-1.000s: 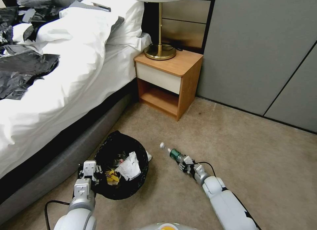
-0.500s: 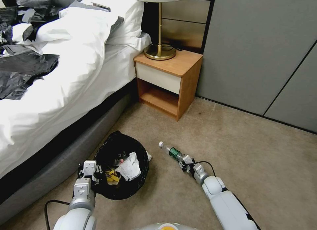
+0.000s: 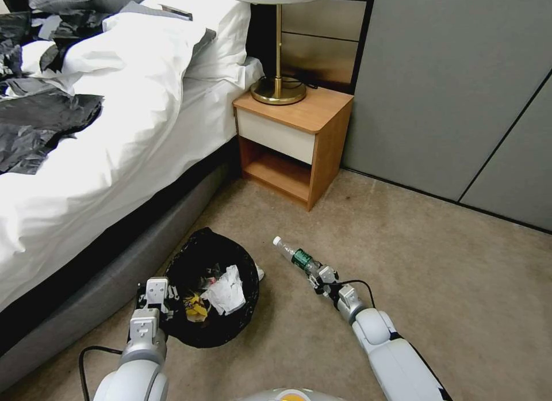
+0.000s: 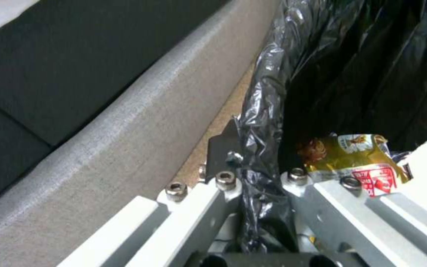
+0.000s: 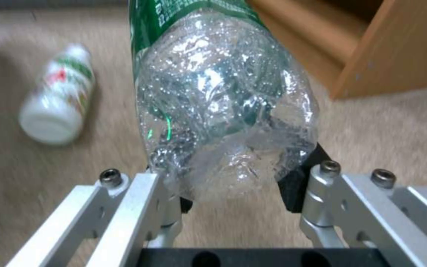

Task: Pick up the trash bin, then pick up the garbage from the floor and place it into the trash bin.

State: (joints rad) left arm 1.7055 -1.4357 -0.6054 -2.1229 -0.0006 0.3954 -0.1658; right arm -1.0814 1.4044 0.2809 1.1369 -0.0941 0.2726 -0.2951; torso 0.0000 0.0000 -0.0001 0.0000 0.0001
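My right hand [image 3: 317, 272] pinches the base of a clear bottle [image 3: 294, 256] with a green label, holding it off the carpet with its white cap pointing toward the bed. My right wrist view shows what my head view cannot: the crumpled base of the bottle [image 5: 223, 111] squeezed between my two fingers [image 5: 300, 185], and a small white bottle [image 5: 58, 100] lying on its side on the carpet beyond it.

My left hand [image 3: 154, 300] is clamped on the left rim of the trash bin [image 3: 230, 320]. In my left wrist view the black bag [image 4: 263, 122] folded over that rim is pressed between my fingers, with a yellow wrapper [image 4: 352, 155] just inside. From my head I also see crumpled white paper [image 3: 227, 289] in the bin.

The bin sits right beside the bed [image 3: 103, 159], whose grey base [image 4: 100, 129] runs close along its side. A lamp [image 3: 279, 44] stands on the nightstand.

Compared with a second ago, my right hand has lifted the bottle farther up and away from me; the bin has not moved.
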